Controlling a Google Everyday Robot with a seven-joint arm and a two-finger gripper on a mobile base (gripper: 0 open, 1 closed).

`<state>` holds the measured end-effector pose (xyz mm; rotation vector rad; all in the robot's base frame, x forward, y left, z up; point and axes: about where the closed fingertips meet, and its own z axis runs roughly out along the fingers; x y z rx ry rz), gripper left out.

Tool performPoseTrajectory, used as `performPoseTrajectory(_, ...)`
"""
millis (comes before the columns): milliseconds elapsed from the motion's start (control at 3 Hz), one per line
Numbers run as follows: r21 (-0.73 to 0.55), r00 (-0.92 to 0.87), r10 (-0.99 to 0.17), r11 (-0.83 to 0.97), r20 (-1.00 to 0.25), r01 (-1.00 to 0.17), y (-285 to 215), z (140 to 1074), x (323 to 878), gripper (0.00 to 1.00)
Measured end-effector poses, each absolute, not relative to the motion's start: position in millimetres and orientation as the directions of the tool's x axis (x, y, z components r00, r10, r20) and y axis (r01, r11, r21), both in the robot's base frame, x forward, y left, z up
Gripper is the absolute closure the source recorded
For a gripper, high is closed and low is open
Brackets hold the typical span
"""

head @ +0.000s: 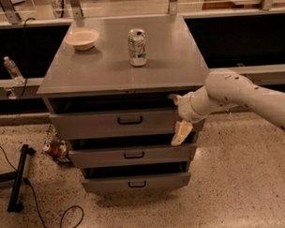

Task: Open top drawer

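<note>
The top drawer (100,123) is the widest of three grey drawers in a grey metal cabinet, with a small black centre handle (130,120). A dark gap shows between its front panel and the cabinet top. My gripper (177,115) is at the right end of this front panel. One cream finger (174,99) sits at the panel's upper edge. The other finger (181,132) hangs at its lower edge. The fingers stand apart, straddling the panel end. My white arm comes in from the right.
A soda can (137,47) and a shallow bowl (82,38) stand on the cabinet top (178,63). Two narrower drawers (133,155) sit below. A water bottle (12,69), a black stand with cable (18,179) and litter (53,148) lie at the left.
</note>
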<state>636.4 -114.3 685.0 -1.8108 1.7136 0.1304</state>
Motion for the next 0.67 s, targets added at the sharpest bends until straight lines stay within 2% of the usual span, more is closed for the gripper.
performPoseTrajectory(333,-0.373,0.153,-0.863,0.044,-0.482,-0.927,-112.4,677.0,647.2,0.0)
performPoseTrajectory(667,-0.37,0.152,-0.861,0.045,-0.486,-0.928,-114.0,670.8,655.2,0.18)
